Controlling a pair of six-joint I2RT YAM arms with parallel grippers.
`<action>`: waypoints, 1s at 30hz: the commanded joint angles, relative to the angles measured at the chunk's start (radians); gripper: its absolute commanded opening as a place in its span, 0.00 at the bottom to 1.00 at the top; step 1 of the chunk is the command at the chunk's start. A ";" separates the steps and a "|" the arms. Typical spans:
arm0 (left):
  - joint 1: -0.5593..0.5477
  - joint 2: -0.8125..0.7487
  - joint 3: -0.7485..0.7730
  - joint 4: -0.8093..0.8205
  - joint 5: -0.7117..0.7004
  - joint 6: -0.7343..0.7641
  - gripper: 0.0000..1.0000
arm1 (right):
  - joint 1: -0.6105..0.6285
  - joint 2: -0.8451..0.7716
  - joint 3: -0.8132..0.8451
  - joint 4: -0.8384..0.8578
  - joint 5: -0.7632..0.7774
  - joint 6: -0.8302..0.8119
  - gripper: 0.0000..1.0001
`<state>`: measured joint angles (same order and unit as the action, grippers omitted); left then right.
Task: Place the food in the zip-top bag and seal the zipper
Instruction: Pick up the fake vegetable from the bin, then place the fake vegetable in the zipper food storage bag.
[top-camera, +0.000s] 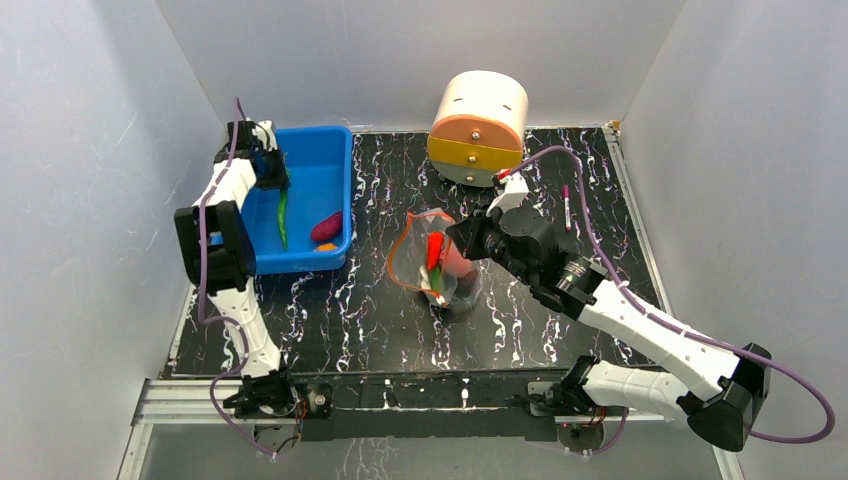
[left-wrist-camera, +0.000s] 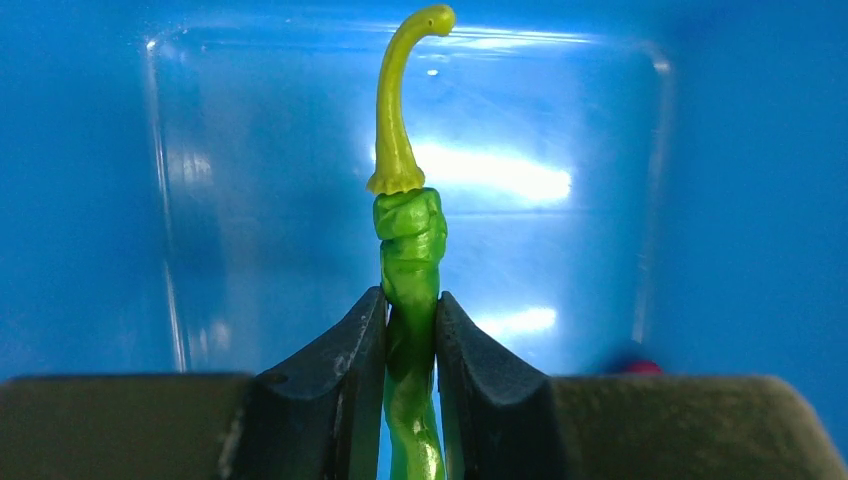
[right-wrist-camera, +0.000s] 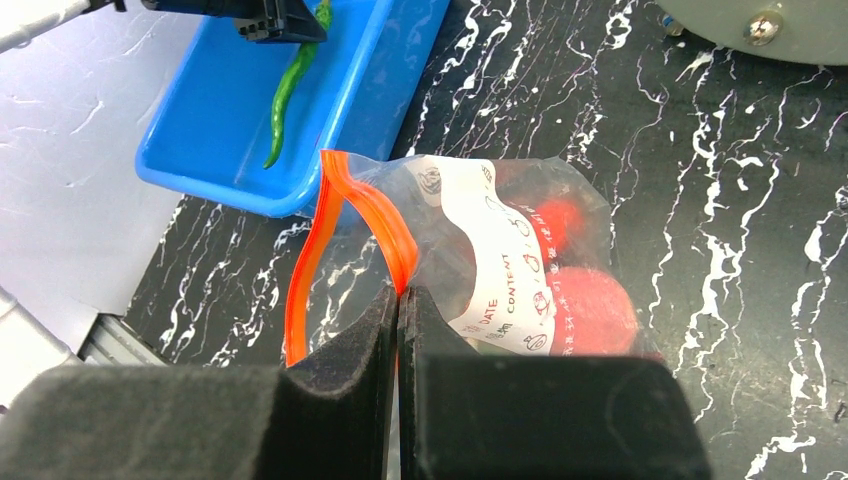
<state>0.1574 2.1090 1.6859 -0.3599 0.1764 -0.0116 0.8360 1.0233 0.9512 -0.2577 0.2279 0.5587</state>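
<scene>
Left gripper (left-wrist-camera: 410, 335): clamped on pepper (left-wrist-camera: 408, 235), over bin (left-wrist-camera: 100, 200), far-left corner.
Right gripper (right-wrist-camera: 398, 315): pinched shut on zipper (right-wrist-camera: 345, 195).
Bag (right-wrist-camera: 560, 205): mid-counter, mouth open, red fruit (right-wrist-camera: 590, 310) inside.
Label (right-wrist-camera: 497, 262): "DATE", "CONTENT".

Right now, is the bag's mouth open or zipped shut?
Open. On the bag, the orange-red strip spreads in a wide loop, sides apart; the right end effector pinches one side.

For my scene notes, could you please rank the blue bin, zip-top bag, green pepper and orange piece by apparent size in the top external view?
1. blue bin
2. zip-top bag, counting its open mouth
3. green pepper, long but thin
4. orange piece, clearly the smallest
</scene>
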 joint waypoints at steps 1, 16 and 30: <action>-0.005 -0.216 -0.081 0.068 0.110 -0.053 0.16 | -0.002 -0.004 0.006 0.086 -0.042 0.070 0.00; -0.018 -0.658 -0.433 0.593 0.551 -0.478 0.17 | -0.002 0.027 0.007 0.116 -0.067 0.247 0.00; -0.229 -0.791 -0.666 1.246 0.660 -1.026 0.12 | -0.002 0.049 -0.019 0.214 0.016 0.386 0.00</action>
<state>-0.0422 1.3960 1.0599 0.6022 0.8158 -0.8421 0.8360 1.0698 0.9310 -0.1638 0.2054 0.8879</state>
